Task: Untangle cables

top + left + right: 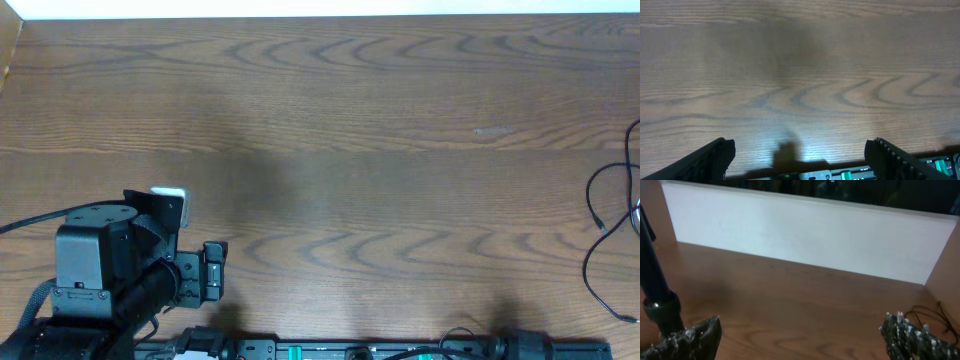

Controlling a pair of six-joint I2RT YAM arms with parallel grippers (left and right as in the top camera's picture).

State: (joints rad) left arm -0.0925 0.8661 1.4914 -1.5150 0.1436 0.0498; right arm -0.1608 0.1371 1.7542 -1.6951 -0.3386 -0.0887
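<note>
Thin black cables (607, 235) lie in loose loops at the far right edge of the table (350, 120), partly outside the overhead view. Judged risk: pulling one loop may tighten the tangle or drag a cord off the edge. The right hand (800, 337) is held high with fingers spread wide, cables to its right. The left hand (800, 152), also open, is well apart over bare wood.

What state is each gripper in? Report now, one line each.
Left gripper: open, holding nothing.
Right gripper: open, holding nothing.
</note>
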